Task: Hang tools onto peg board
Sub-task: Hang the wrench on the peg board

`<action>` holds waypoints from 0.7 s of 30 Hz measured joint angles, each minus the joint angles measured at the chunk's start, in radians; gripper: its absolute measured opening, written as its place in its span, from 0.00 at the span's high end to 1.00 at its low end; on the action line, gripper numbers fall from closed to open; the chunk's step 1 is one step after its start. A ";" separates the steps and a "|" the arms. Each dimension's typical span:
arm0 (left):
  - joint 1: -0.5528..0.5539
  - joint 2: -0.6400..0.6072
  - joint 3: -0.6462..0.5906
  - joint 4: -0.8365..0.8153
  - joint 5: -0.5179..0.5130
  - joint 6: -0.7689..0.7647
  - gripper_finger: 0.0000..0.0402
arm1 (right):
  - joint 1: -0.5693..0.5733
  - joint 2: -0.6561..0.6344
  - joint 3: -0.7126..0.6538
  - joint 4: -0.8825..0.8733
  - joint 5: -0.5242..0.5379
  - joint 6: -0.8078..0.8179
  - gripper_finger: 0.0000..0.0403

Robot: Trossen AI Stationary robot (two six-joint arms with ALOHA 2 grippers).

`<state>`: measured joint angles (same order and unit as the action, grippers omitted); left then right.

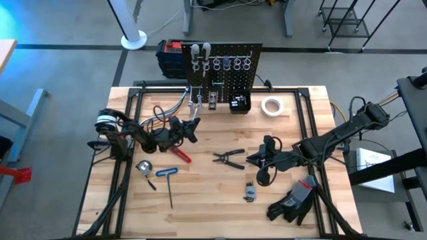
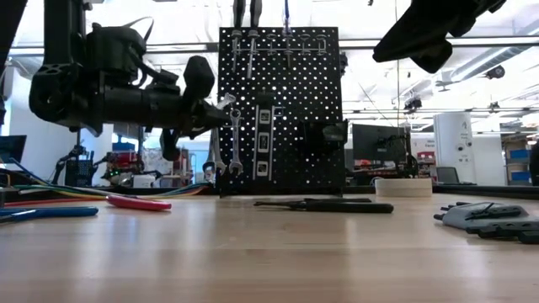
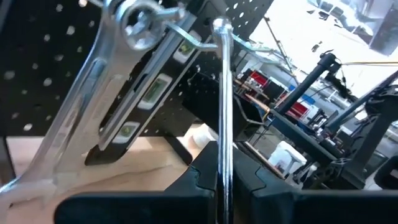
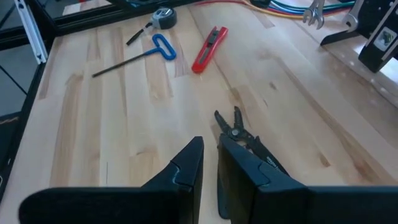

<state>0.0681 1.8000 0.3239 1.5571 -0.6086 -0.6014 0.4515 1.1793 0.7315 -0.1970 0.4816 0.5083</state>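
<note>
From above, see the peg board (image 1: 223, 63) standing upright at the far edge of the desk (image 1: 220, 213). Close in front of it, the left hand (image 1: 195, 127), shut tight on a thin silver tool. Lying flat on the desk: a red-handled tool (image 1: 180, 155), a blue-handled key (image 1: 167, 175) and black pliers (image 1: 229, 159). Just beside the pliers, the right hand (image 1: 253, 159). Near the desk's right corner, black gloves (image 1: 293, 200).

From desk height, see the left hand (image 2: 221, 109) up in the air in front of the board (image 2: 278, 101), with wrenches (image 2: 236, 139) and a small level (image 2: 263, 139) hanging there. On the desk, the pliers (image 2: 328, 204).

From the left wrist, see the left hand (image 3: 224, 171) clamped on the thin silver tool (image 3: 222, 93), its top end up at a hook on the board. Right next to it, a hanging wrench (image 3: 81, 112) and the level (image 3: 149, 87).

From the right wrist, see the right hand (image 4: 210, 155) over the pliers (image 4: 239, 127), fingers nearly together with only a thin slit, nothing between them. Farther off, the red-handled tool (image 4: 208, 42) and blue-handled key (image 4: 163, 46).
</note>
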 joint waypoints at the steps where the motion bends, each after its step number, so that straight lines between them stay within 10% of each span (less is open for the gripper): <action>1: 0.000 0.000 -0.001 -0.008 0.000 -0.013 1.00 | 0.000 0.000 0.000 0.000 0.000 0.000 0.89; 12: 0.016 -0.002 0.002 -0.090 0.002 -0.087 0.98 | 0.000 0.000 0.000 0.000 0.000 -0.003 0.89; 21: 0.016 -0.001 0.009 -0.224 -0.003 -0.068 0.70 | 0.000 0.000 0.000 0.001 0.002 0.007 0.91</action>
<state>0.0837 1.7992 0.3328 1.3326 -0.6121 -0.6697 0.4515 1.1793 0.7315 -0.1959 0.4837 0.5154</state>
